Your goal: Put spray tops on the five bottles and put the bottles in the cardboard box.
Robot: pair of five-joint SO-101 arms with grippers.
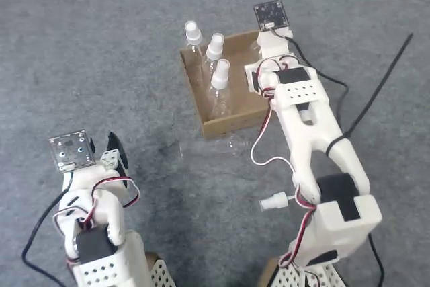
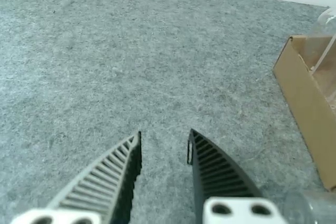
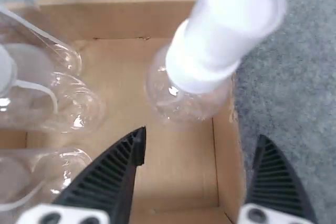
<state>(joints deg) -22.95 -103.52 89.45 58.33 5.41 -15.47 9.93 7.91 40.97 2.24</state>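
The cardboard box [image 1: 232,123] sits at the table's far middle. In it stand three clear bottles with white spray tops [image 1: 193,33] [image 1: 216,46] [image 1: 220,74]. My right arm [image 1: 302,99] stretches over the box's far right corner. There my right gripper [image 3: 199,137] is open just above a fourth capped bottle [image 3: 189,98], which stands in the corner of the box [image 3: 226,129]. A clear bottle without a top [image 1: 234,144] lies on the carpet in front of the box. A loose spray top [image 1: 274,201] lies beside the right arm's base. My left gripper [image 2: 165,135] is open and empty above bare carpet.
Grey carpet covers the table. In the left wrist view the box's side wall [image 2: 307,103] stands off to one side, with the lying bottle [image 2: 310,205] close to the gripper. Cables trail from the right arm toward the far right.
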